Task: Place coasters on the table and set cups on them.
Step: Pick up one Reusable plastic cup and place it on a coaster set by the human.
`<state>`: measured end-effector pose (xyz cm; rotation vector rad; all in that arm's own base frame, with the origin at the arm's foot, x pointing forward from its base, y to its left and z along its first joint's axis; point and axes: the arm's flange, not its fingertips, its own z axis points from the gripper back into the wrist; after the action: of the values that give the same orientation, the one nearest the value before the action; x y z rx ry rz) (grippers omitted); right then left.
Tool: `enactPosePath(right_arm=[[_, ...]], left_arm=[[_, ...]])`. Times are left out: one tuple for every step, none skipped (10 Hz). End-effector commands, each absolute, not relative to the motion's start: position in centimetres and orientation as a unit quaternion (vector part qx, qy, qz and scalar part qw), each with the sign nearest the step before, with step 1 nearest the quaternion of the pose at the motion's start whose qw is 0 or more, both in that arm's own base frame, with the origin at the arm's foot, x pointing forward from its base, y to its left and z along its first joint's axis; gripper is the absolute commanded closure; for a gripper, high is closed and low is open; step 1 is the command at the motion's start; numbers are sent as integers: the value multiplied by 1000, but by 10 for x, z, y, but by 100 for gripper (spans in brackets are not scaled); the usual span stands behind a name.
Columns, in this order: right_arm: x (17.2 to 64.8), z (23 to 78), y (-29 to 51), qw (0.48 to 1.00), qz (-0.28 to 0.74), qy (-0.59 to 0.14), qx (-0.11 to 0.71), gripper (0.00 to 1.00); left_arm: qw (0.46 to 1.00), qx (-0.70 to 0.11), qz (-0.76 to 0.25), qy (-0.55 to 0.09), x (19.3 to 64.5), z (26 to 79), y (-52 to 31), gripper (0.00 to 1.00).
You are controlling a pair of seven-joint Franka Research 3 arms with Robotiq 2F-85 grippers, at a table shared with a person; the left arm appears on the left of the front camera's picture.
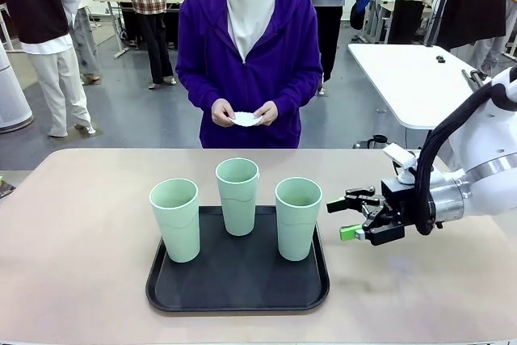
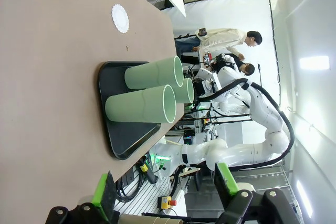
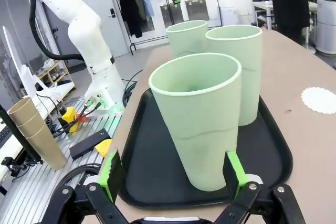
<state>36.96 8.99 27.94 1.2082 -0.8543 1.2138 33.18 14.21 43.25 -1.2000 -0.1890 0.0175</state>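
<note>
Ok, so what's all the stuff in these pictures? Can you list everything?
cups: three, pale green, standing upright on the tray
tray: one, black, in the middle of the table
coaster: one, white with a frilly edge, flat on the table beside the tray
table: one, beige-pink, in front
white table: one, white, farther back on the right
person: one, in a purple hoodie, standing at the far side of the table
white thing: thin and white, held in the person's hands, count cannot be told
right gripper: one, black with green pads, open, just right of the tray, not touching any cup
left gripper: one, black with green pads, open, aimed at the tray
</note>
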Motion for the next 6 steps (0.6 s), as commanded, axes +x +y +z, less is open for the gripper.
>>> enactPosePath(right_arm=[[372,268,103,560,520,-384,518,0],[375,265,106,556,520,-390,518,0],[378,261,107,565,512,-401,508,0],[381,259,110,565,509,-405,508,0],[383,257,111,567,506,-409,504,0],[385,256,113,569,505,-411,503,0]], left_arm=[[818,-568,2,-92,331,434,145,0],[818,-568,2,-92,331,434,145,0],[818,-568,2,-92,331,434,145,0],[818,-568,2,-92,331,434,145,0],[818,-568,2,-92,331,434,145,0],[818,-568,2,-92,331,434,145,0]])
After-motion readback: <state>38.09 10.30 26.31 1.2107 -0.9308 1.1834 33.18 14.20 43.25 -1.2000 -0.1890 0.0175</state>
